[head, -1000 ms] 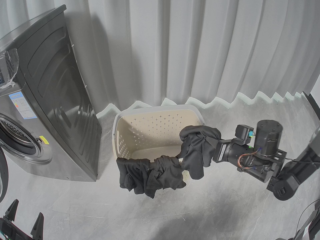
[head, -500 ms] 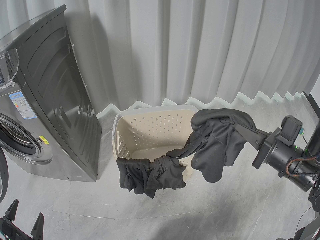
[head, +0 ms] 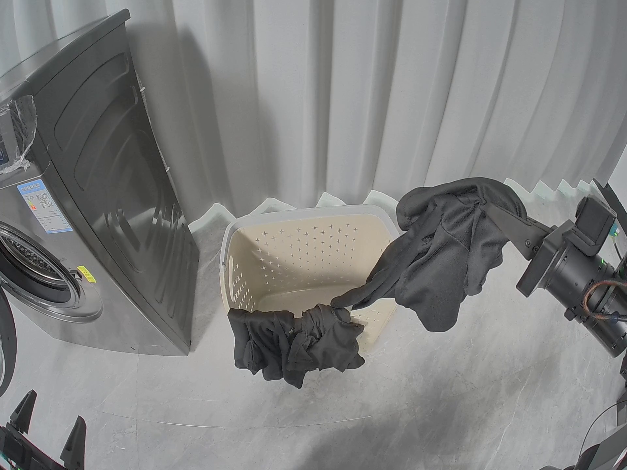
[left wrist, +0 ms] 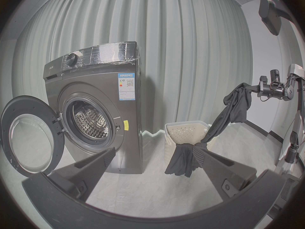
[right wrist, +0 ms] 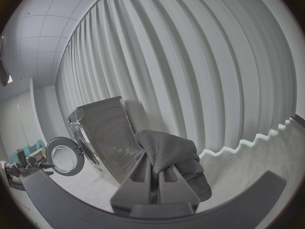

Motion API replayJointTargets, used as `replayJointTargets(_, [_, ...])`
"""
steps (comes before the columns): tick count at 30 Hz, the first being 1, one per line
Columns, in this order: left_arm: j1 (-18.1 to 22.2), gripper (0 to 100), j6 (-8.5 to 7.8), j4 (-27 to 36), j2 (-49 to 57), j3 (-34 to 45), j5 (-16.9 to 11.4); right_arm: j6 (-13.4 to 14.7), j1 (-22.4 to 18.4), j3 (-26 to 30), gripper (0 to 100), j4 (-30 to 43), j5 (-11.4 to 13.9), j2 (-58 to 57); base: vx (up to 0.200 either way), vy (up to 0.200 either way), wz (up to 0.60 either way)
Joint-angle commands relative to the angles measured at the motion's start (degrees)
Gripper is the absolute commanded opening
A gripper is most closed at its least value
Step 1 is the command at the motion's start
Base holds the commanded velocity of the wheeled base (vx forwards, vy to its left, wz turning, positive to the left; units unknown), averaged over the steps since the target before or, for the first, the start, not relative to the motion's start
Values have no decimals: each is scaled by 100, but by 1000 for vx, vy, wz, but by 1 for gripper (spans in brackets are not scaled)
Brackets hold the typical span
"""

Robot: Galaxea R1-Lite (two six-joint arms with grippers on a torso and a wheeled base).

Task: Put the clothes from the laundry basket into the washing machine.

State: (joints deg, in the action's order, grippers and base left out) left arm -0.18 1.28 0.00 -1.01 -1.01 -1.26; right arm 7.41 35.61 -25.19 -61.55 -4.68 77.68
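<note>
Well, this looks like the pulling-out step: the right gripper (right wrist: 156, 166) is clamped shut on a bunch of dark clothing (head: 450, 262), held up above and off to the right of the laundry basket (head: 307, 213). From that bunch a taut strand of cloth runs down to the middle of the basket's near side, where more of the dark fabric (head: 294, 344) lies draped over the near rim and hangs down the outside wall. Whether that is one long garment or two tangled together, I cannot tell. Inside, the basket's floor looks bare.

So the load hangs right at the gripper's fingers, with its lower end touching the basket rather than free of it. The left gripper (head: 55, 406) sits low with its jaws spread and nothing between them, well apart from the basket, on its left and nearer the robot.

The washing machine (head: 98, 184) stands just beside the basket on its left, door (left wrist: 28, 134) swung wide and drum (left wrist: 90, 121) exposed. My guess is the next move needs more height or a further draw away from the basket to free the draped part off the rim, and then a carry across the basket to the drum. The risk, as I see it, is the trailing end snagging and dragging the basket along.
</note>
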Motion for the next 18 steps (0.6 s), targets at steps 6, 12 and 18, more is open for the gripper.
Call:
replayJointTargets(6, [1,100,21,-9,101,92,3,-144,-72,330,0,91,-253,-148,-167,0,0])
replayJointTargets(12, [1,100,30,-9,101,92,3,-179,-247,708,0,126,-244,-359,0,0,0])
replayJointTargets(18, [1,100,21,0,101,92,3,-170,-221,805,0,126,-217,-403,0,133,0])
